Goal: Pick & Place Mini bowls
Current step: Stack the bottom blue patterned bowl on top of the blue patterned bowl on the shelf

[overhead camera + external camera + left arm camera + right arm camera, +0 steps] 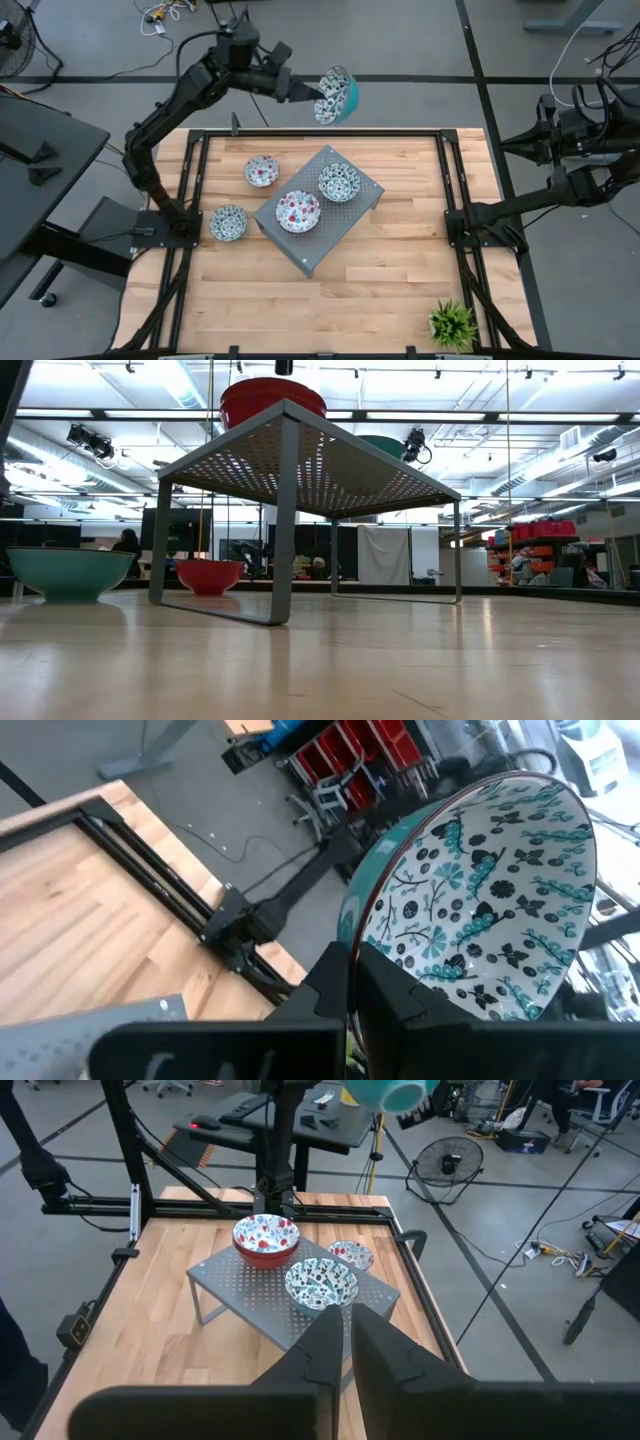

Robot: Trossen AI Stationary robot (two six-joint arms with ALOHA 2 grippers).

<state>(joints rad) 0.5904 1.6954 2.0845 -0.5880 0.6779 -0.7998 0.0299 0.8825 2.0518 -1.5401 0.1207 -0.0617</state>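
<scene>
My left gripper (pixel 312 93) is raised above the table's far edge and shut on a teal-patterned mini bowl (pixel 336 95), which is tipped on its side. A grey perforated stand (pixel 345 215) in the middle of the table carries a red-patterned bowl (pixel 298 211) and a teal one (pixel 339 182). Another red bowl (pixel 262 171) and another teal bowl (pixel 228 222) rest on their bases on the table, left of the stand. My right gripper (pixel 345 1345) waits shut, high at the table's right edge. My left gripper pinches the teal bowl's wall at the rim (pixel 352 945), one finger (pixel 405 1005) inside the hollow and one (pixel 318 990) on the outside. The bowl is lifted clear and tilted, so its patterned inside (pixel 480 890) faces sideways, toward the wrist.
A small green potted plant (pixel 452 323) stands at the table's near right corner. A black frame (pixel 320 133) runs along the far, left and right sides of the table. Bare wood (pixel 400 270) lies near and right of the stand. A person sits in the room beyond (pixel 128 543).
</scene>
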